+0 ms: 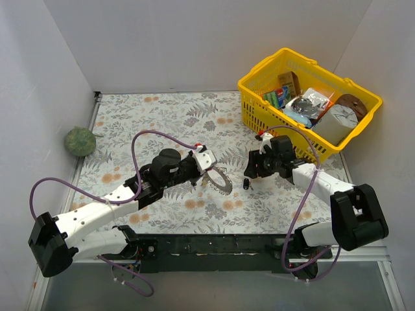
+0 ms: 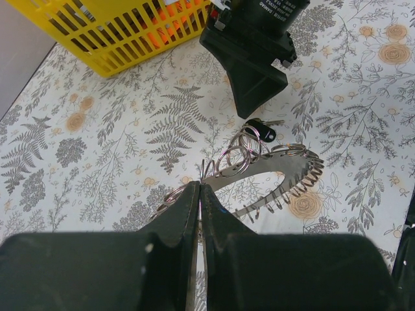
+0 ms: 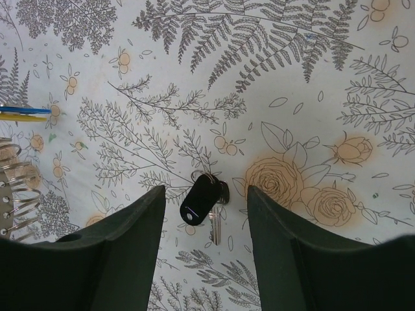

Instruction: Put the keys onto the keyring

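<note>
Downward, right jaws straddling dark key (image 3: 200, 197), left jaws pinching keyring (image 2: 297, 163)

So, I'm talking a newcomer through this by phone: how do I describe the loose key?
Find the yellow basket at far right, then the right gripper just beside it. Between its open fingers, flat on the floral cloth, lies the key: black head, silver blade, alone, unlike the looped keyring the left gripper pinches.

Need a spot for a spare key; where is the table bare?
Bare: the floral table between the green ball and the yellow basket, at the back. Crowded: the middle, where the left end effector grips the keyring and the right end effector straddles the dark key.
</note>
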Robot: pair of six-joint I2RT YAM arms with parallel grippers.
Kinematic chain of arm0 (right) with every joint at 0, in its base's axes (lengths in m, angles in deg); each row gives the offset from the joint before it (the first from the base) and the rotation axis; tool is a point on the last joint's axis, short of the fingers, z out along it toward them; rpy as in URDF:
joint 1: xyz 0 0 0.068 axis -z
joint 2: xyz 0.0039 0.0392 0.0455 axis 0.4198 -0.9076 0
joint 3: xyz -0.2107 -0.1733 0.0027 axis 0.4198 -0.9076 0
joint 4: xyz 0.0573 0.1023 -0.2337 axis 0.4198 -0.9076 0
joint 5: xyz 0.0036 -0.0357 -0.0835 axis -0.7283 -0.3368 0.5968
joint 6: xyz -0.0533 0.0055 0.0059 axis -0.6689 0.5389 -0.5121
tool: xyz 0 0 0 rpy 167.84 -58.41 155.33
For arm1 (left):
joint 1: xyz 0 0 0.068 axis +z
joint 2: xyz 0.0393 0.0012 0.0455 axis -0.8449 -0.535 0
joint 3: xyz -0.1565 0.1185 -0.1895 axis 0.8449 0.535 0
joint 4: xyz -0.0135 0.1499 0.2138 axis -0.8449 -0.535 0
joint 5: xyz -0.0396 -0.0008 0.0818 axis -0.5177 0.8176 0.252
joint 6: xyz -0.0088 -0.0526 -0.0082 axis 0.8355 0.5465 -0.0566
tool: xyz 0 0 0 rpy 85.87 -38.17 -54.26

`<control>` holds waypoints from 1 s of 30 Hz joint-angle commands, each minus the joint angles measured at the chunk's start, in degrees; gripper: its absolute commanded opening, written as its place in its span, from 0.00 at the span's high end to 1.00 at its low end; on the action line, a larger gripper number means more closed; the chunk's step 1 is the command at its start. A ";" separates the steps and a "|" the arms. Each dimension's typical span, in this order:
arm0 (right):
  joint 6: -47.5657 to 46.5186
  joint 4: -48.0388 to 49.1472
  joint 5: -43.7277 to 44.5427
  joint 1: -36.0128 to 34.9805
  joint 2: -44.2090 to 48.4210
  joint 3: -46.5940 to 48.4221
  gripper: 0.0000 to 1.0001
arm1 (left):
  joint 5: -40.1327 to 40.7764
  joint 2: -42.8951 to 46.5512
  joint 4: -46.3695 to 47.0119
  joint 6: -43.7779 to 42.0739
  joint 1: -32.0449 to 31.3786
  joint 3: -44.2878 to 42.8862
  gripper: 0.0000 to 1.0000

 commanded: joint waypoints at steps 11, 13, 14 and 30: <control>-2.70 -3.83 4.89 -4.62 -7.33 7.67 0.43 | -0.10 0.57 2.09 0.88 -0.37 -0.55 1.00; -3.06 -4.28 5.68 -5.67 -8.48 8.21 0.43 | -0.10 0.57 2.09 0.88 -0.28 -0.55 1.00; -3.14 -4.45 6.03 -6.03 -8.91 8.64 0.44 | -0.19 0.48 2.09 0.97 -0.37 -0.55 1.00; -4.64 -6.56 9.20 -8.84 -13.13 8.91 0.68 | -0.28 0.39 2.09 0.97 -0.37 -0.55 1.00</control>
